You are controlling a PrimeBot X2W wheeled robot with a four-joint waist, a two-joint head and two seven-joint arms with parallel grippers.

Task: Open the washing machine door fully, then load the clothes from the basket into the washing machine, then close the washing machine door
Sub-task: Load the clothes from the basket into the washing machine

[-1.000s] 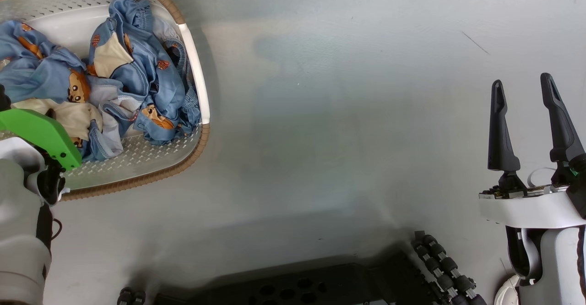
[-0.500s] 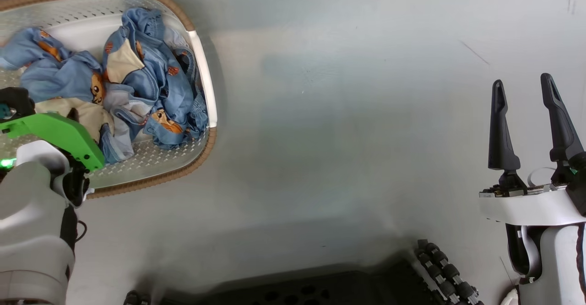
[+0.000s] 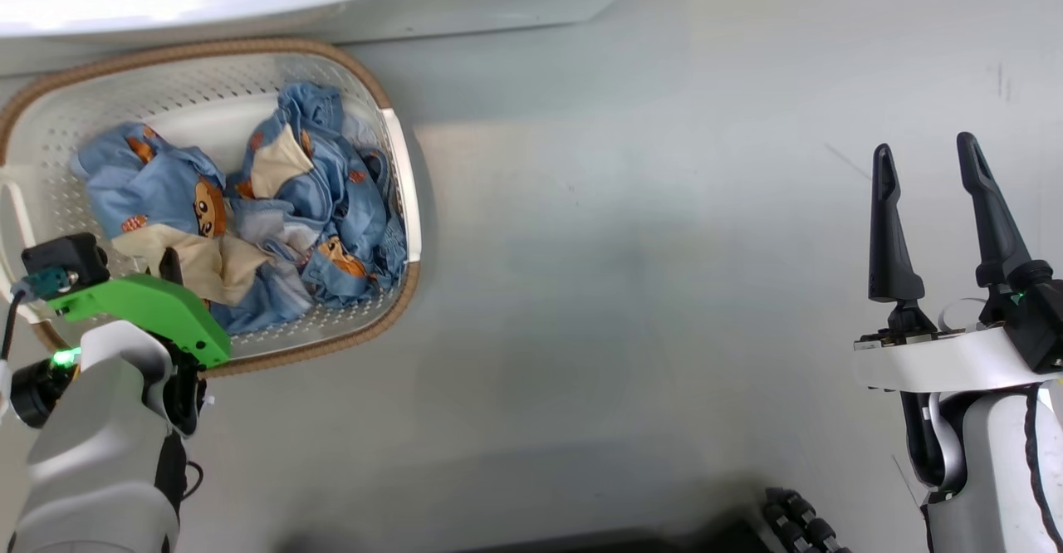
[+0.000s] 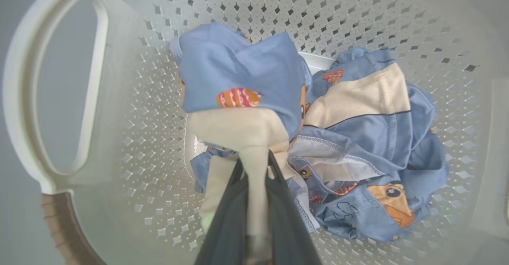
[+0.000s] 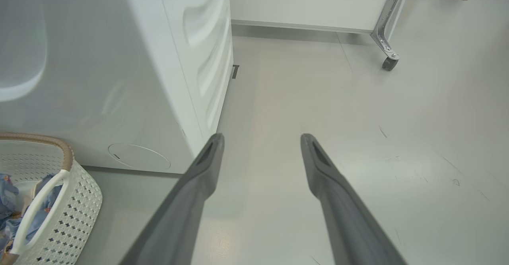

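So your clothes (image 4: 358, 137), the light-blue stuff with the orange-brown and cream cartoon prints, are bunched up in a heap inside the basket (image 3: 208, 71), the cream perforated one with the brown woven rim. Your left gripper (image 4: 256, 165) is down in there with its two dark fingers pressed together on a cream fold of that fabric, which runs up between them in the left wrist view. The basket sits on the pale grey floor (image 3: 623, 287), right up by the front of the white washing machine (image 5: 119, 78). Your right gripper (image 3: 924, 144) is well apart from all that, off to the right over bare floor, fingers spread wide with nothing between them.
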